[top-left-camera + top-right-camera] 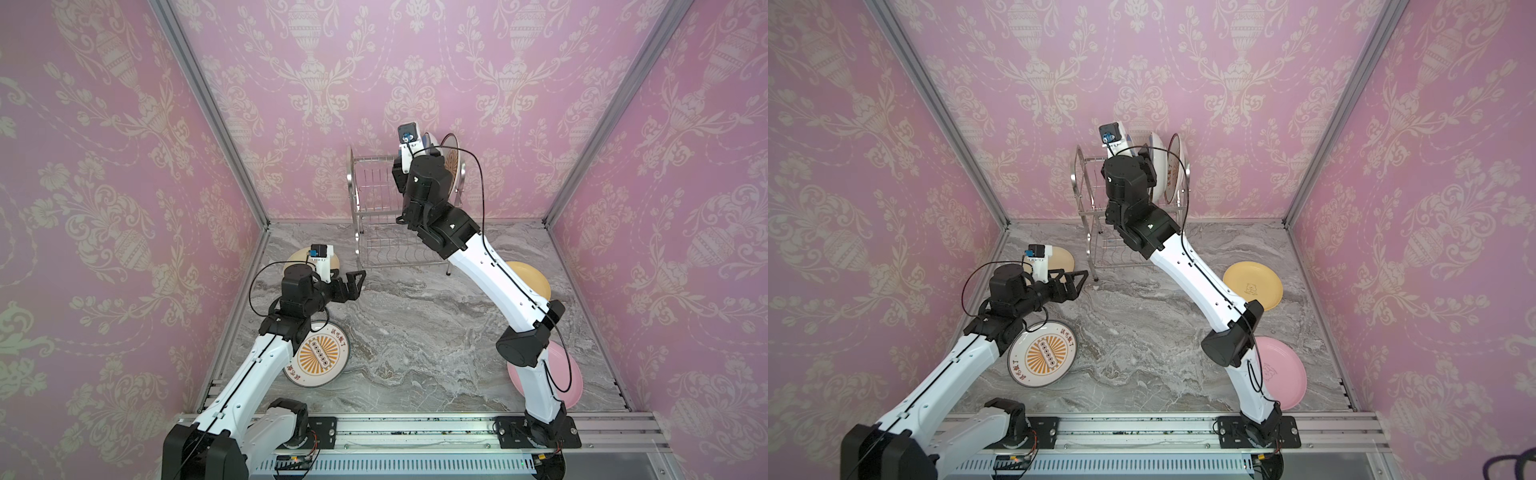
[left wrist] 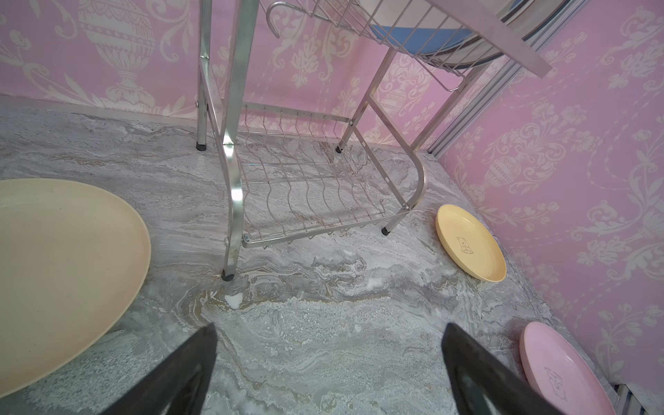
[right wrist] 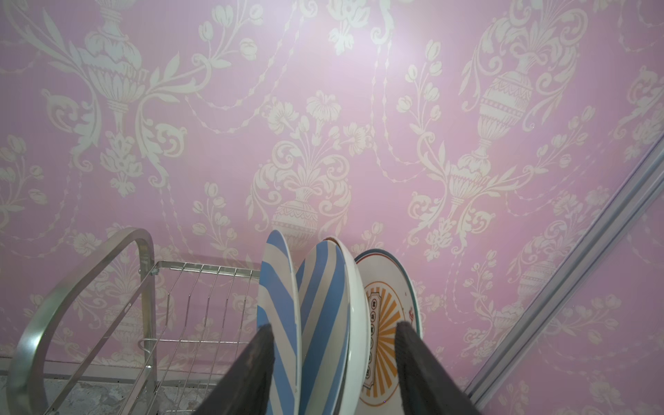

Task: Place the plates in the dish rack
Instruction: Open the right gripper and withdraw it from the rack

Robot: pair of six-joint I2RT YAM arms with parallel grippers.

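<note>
The silver dish rack (image 1: 374, 195) stands at the back wall. On its top tier two blue-white striped plates (image 3: 280, 287) and a sunburst plate (image 3: 384, 287) stand on edge. My right gripper (image 3: 335, 325) is open above them, its fingers straddling the striped plates. On the table lie a sunburst plate (image 1: 318, 353), a cream plate (image 2: 64, 258), a yellow plate (image 1: 1252, 286) and a pink plate (image 1: 1281, 372). My left gripper (image 2: 330, 325) hovers open and empty over bare table, between the cream plate and the rack's front left leg.
The rack's lower shelf (image 2: 309, 187) holds nothing. Pink patterned walls close in the table on three sides. The right arm's forearm passes over the yellow and pink plates. An aluminium rail (image 1: 415, 432) runs along the front edge.
</note>
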